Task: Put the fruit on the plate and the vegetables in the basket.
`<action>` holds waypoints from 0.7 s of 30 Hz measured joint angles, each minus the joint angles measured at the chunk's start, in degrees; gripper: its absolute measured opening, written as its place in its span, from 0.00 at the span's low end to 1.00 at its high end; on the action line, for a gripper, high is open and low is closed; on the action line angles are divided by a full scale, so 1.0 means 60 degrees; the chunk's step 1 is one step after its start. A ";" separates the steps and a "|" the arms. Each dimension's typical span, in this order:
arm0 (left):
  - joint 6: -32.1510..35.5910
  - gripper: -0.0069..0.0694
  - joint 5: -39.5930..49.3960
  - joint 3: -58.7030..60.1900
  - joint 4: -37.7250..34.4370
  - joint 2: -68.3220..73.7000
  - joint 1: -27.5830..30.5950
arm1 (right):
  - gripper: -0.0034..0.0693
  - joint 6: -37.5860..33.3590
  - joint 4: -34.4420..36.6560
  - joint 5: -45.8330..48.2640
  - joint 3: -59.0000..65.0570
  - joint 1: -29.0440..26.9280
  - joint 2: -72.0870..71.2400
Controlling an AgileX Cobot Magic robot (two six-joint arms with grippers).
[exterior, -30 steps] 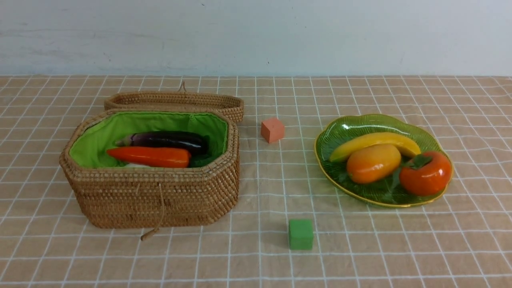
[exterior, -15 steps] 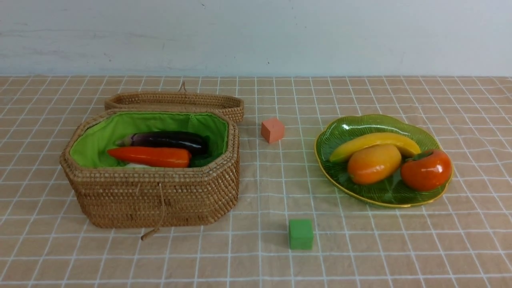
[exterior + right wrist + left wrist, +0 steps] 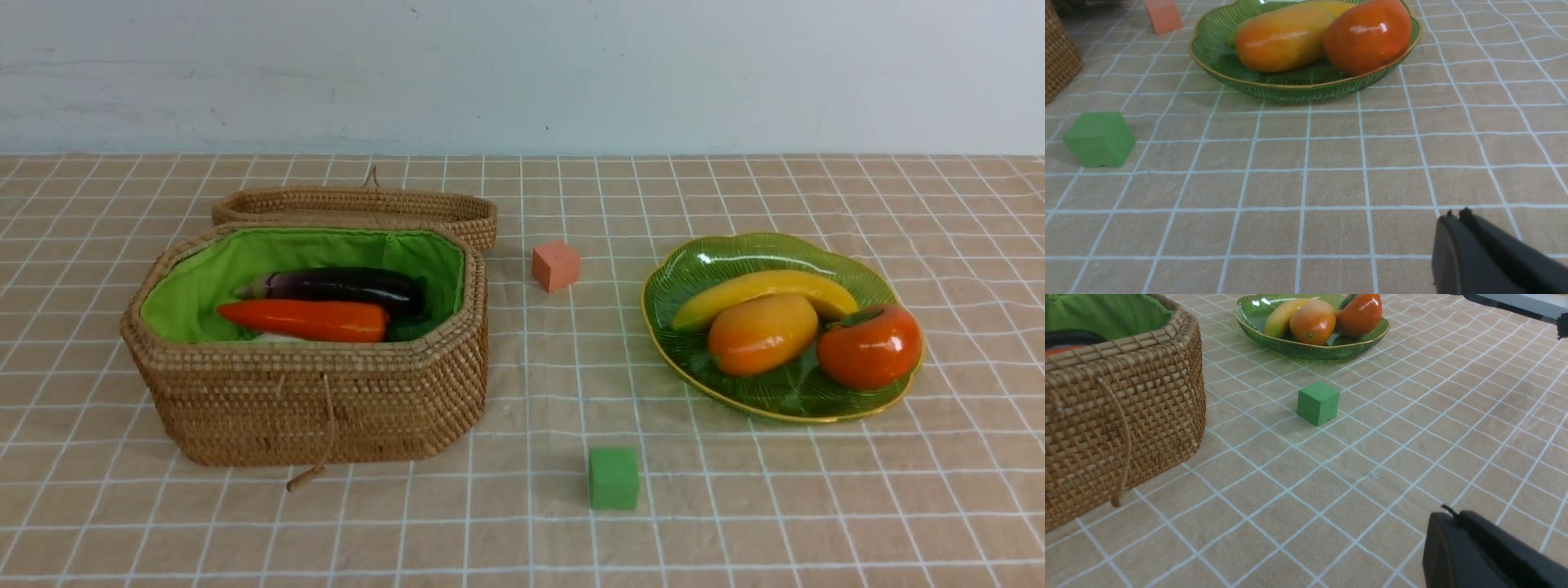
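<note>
Persimmon [image 3: 869, 346] has rolled since a second ago, leaf cap now tipped back; nothing else on the table moved. Front view: banana [image 3: 766, 292], mango [image 3: 762, 333] on plate [image 3: 694, 260]; eggplant [image 3: 339, 286], carrot [image 3: 306, 320] in basket [image 3: 318, 400]. Left wrist view: left gripper [image 3: 1457, 522] closed, empty, away from green cube [image 3: 1318, 403]. Right wrist view: right gripper [image 3: 1457, 218] closed, empty. Risk: persimmon sits by the rim, a knock could roll it off.

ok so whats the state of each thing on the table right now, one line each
basket: open, lid off, behind it
eggplant: in basket
carrot: in basket
plate: holds three fruits
banana: on plate
mango: on plate
persimmon: on plate
orange cube: on cloth
green cube: on cloth
left gripper: fingers shut, empty
right gripper: fingers shut, empty
</note>
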 joint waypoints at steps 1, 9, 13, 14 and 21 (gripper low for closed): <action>-0.0004 0.07 0.0009 0.0000 0.0000 0.0000 0.0000 | 0.03 0.0000 0.0000 0.0000 0.0000 0.0000 0.0000; -0.0004 0.07 0.0024 0.0000 0.0000 0.0000 0.0000 | 0.04 0.0000 0.0035 -0.0003 0.0000 0.0000 0.0000; -0.0004 0.08 0.0024 0.0000 0.0000 0.0000 0.0000 | 0.04 0.0000 0.0043 -0.0003 0.0000 0.0000 0.0000; -0.0004 0.08 0.0024 0.0000 0.0000 0.0000 0.0000 | 0.04 0.0000 0.0043 -0.0003 0.0000 0.0000 0.0000; -0.0004 0.08 -0.0065 0.0020 0.0210 0.0000 0.0000 | 0.04 0.0000 0.0053 -0.0003 0.0000 0.0000 0.0000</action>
